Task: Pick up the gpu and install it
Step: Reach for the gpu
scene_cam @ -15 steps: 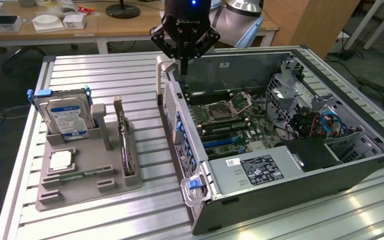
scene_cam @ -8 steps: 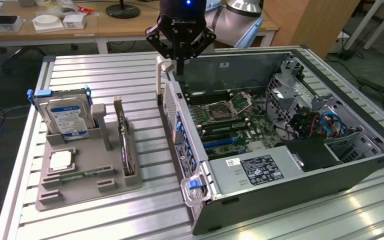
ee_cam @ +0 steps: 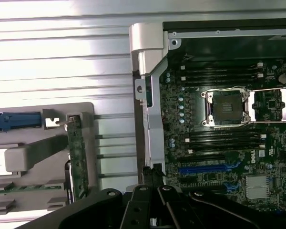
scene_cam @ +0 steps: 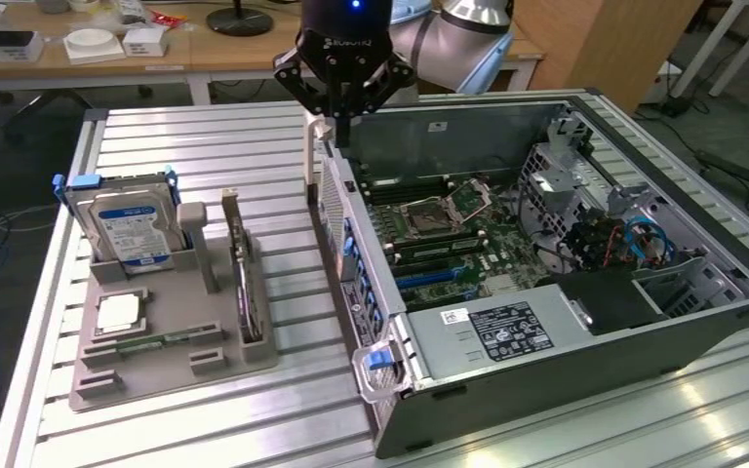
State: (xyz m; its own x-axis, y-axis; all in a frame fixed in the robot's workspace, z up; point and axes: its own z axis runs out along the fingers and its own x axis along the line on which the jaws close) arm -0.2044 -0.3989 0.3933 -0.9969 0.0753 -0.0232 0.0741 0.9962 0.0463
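The gpu [scene_cam: 239, 278] stands on edge in a slot of the grey holder tray [scene_cam: 167, 366], left of the open computer case [scene_cam: 687, 341] in the exterior view. It is a thin green board [ee_cam: 78, 157] with a metal bracket at its far end. My gripper [scene_cam: 338, 132] hangs shut and holds nothing, above the case's rear wall near its far corner, well apart from the gpu. In the wrist view its closed fingertips [ee_cam: 154, 175] sit over the case's rear edge, beside the motherboard's blue slot [ee_cam: 207, 168].
A silver hard drive [scene_cam: 121, 219] with a blue-white label stands in the tray's far end. A cpu [scene_cam: 117, 312] lies flat in it and a memory stick [scene_cam: 153, 341] stands on edge. Bare ribbed metal tabletop [scene_cam: 257, 146] lies around the tray. A desk [scene_cam: 114, 49] stands behind.
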